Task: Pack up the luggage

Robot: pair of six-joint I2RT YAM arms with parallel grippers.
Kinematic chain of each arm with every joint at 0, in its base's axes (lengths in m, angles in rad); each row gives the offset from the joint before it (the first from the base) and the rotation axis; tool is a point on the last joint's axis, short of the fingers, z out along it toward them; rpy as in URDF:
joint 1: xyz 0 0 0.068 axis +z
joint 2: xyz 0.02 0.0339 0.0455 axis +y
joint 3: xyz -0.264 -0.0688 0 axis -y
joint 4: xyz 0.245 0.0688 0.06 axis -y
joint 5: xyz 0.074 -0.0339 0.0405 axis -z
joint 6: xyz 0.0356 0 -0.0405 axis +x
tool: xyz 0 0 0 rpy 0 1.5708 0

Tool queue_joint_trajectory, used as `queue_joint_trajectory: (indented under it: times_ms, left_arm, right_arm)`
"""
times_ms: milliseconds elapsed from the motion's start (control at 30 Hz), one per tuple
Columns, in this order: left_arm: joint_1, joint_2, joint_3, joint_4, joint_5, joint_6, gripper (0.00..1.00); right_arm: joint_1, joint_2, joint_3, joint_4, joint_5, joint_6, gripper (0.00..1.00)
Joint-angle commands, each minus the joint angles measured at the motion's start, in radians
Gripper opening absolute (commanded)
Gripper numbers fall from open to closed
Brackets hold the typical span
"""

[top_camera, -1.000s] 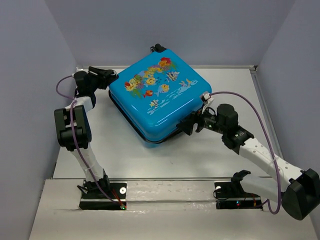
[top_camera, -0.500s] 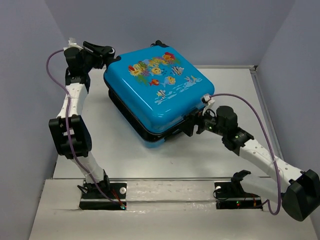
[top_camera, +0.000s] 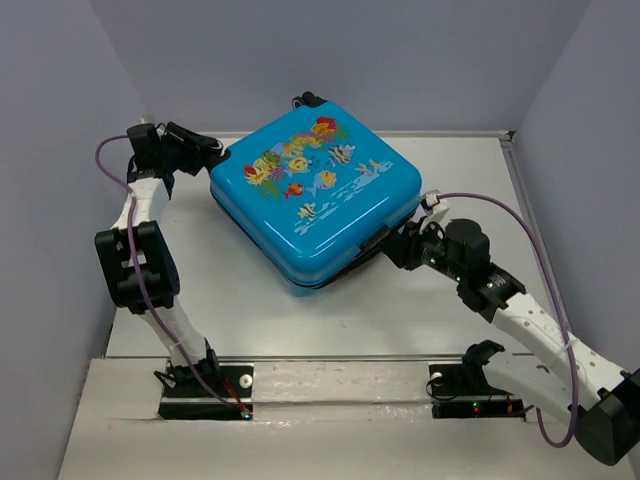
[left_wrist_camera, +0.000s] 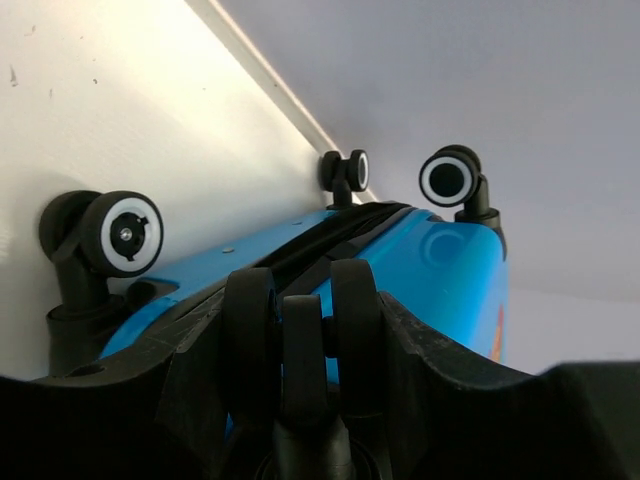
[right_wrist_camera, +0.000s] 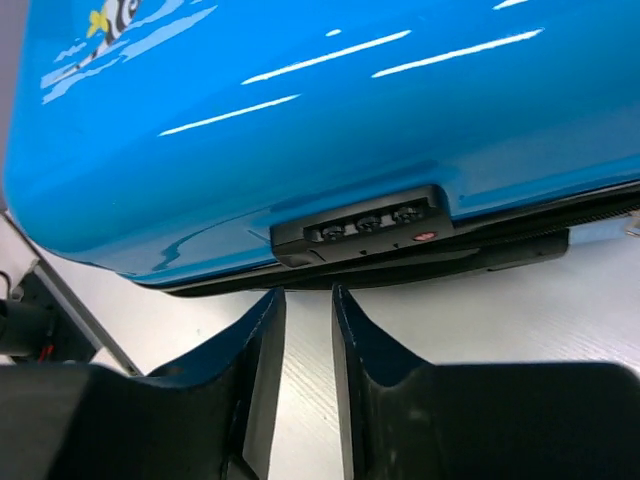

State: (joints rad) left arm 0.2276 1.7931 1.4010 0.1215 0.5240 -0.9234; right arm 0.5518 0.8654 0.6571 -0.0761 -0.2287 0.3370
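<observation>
The luggage [top_camera: 310, 200], bright blue with a fish print, lies flat on the table with its printed side up. My left gripper [top_camera: 205, 150] is at its back left corner, shut on one black twin wheel [left_wrist_camera: 355, 300] of the luggage [left_wrist_camera: 440, 270]. My right gripper [top_camera: 390, 243] is above the table at the front right edge of the luggage [right_wrist_camera: 300, 130], just short of the black combination lock [right_wrist_camera: 365, 225]. Its jaws [right_wrist_camera: 308, 295] stand a slim gap apart with only bare table between them.
Other white-hubbed wheels [left_wrist_camera: 125, 232] [left_wrist_camera: 450, 180] stick out of the luggage's left end. Grey walls close in the white table [top_camera: 250, 310] on three sides. A raised rim [top_camera: 450, 133] runs along the back edge.
My left arm lifted the luggage's wheel end, then lowered it again. The right jaws narrowed from wide apart to a slim gap and drew back slightly right.
</observation>
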Motion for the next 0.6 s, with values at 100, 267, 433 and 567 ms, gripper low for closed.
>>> queue_joint_trajectory:
  times_ms: [100,267,433,567]
  left_arm:
    - [0.018,0.044,0.099,0.084,0.067,0.047,0.19]
    - [0.024,0.002,0.158,0.023,0.016,0.128,0.91]
    - [0.033,-0.177,0.034,-0.005,-0.125,0.184,0.99]
    - [0.030,-0.445,-0.173,0.049,-0.200,0.192,0.98]
  right_arm:
    - [0.010,-0.025,-0.017,-0.047,0.256,0.023,0.21]
    - [-0.110,0.046,-0.043,-0.001,0.316,0.027,0.29]
    - [-0.275,0.106,-0.079,0.162,0.128,0.004,0.47]
    - [-0.326,0.178,-0.106,0.260,0.016,-0.052,0.47]
